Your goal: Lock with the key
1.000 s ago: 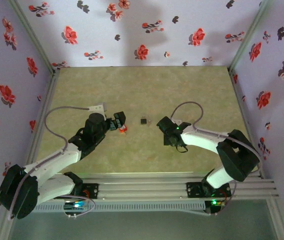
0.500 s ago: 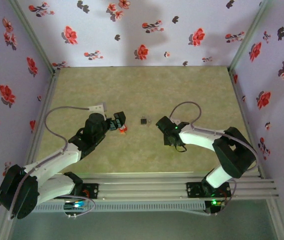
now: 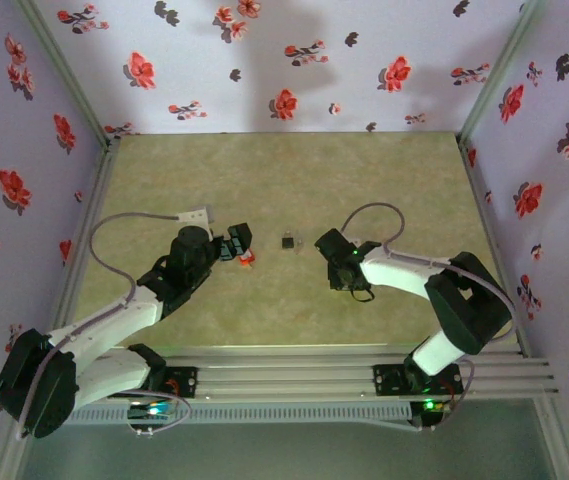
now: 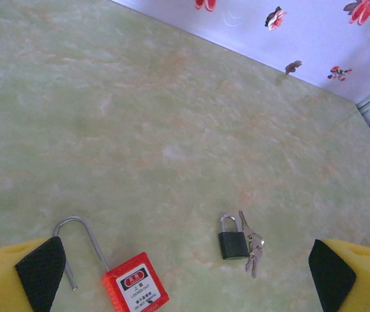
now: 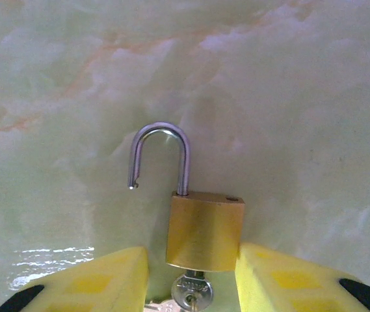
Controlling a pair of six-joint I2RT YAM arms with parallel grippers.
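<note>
two jaws parted: left gripper (image 4: 186, 274) by red padlock (image 4: 134, 286), right gripper (image 5: 191, 253) straddling brass padlock (image 5: 204, 231)

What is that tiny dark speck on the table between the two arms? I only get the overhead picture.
Observer: It's a small black padlock, and its metal loop is closed.
Visitor: Is anything stuck in it?
Observer: No, its keys lie beside it on the table.
Visitor: And the red dot by the left arm?
Observer: That's a red padlock lying flat with its loop open, just ahead of the left tool, whose fingers are spread wide.
</note>
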